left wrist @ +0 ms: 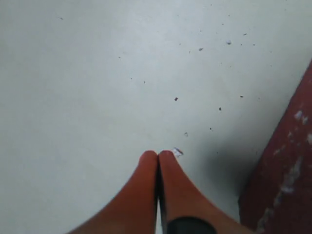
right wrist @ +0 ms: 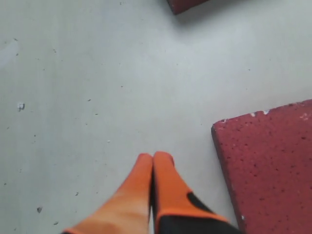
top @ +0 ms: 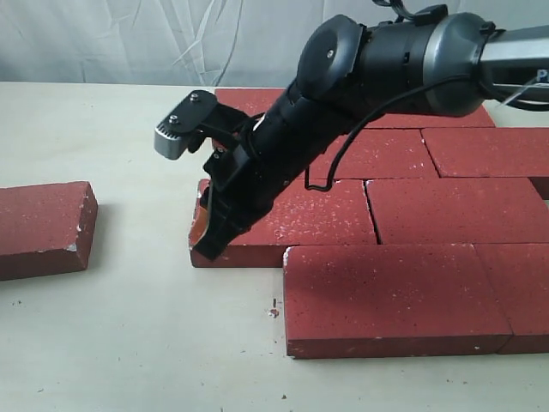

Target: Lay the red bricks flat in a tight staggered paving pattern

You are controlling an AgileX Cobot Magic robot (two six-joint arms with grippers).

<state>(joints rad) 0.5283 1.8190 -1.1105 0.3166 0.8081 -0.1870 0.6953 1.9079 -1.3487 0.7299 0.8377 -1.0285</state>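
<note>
Paved rows: the red bricks (top: 429, 210) lie flat on the table (top: 129, 343) in offset rows with narrow joints, so the pattern looks mostly built.
Loose brick (top: 43, 225): it lies well apart on the left, not yet joined.
Right gripper (top: 208, 240): the fingers are clenched on nothing, raised well above the table, by the left end of a middle-row brick (top: 317, 215). I judge it works as a pusher.
Left gripper (left wrist: 157, 157): the fingers are pressed together, empty, over bare table. The brick edge (left wrist: 287, 185) nearby is perhaps the loose one.

The right arm (top: 283, 146) hides parts of the red bricks (top: 455, 210).
</note>
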